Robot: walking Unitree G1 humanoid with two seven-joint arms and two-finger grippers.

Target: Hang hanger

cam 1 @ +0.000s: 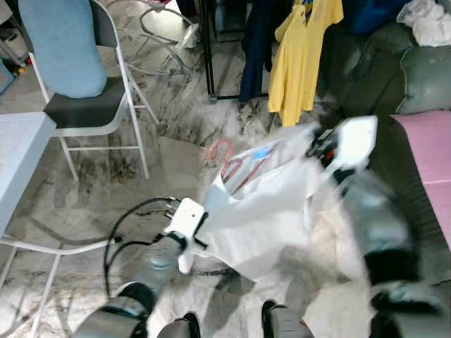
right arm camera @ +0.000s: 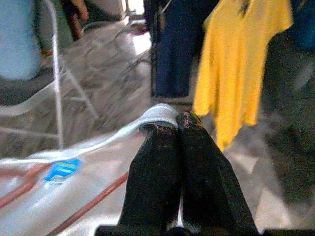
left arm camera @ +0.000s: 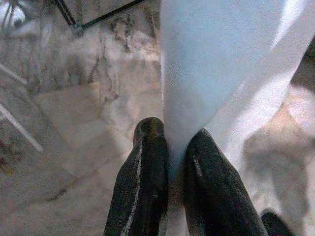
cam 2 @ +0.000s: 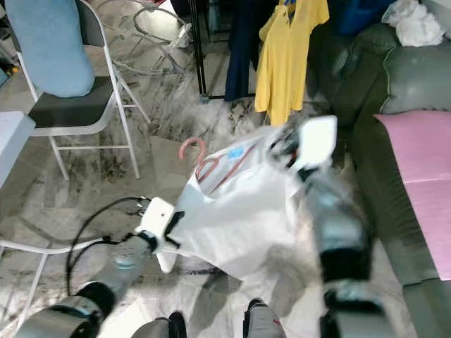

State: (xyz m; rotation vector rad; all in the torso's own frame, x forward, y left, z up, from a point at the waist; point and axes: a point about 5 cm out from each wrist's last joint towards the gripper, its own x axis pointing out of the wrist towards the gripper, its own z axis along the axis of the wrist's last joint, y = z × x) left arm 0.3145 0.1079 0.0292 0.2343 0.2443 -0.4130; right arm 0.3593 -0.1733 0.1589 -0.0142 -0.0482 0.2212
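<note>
A white garment (cam 1: 257,211) on a pink hanger (cam 1: 224,156) hangs stretched between my two arms over the marble floor. The hanger's hook sticks out at the garment's upper left. My left gripper (left arm camera: 170,135) is shut on the garment's left side edge, with the cloth pinched between both black fingers. Over on the other side, my right gripper (right arm camera: 176,125) is shut on the garment's upper edge near the collar; its arm is blurred in the head views. A black clothes rack (cam 1: 208,49) ahead holds a yellow shirt (cam 1: 301,53) and a dark blue garment (cam 1: 257,42).
A folding chair (cam 1: 91,105) with a blue cushion stands at the left. A white table edge (cam 1: 21,134) lies at the far left. A dark green sofa (cam 1: 423,77) with a pink cloth (cam 1: 430,155) runs along the right. My feet show at the bottom.
</note>
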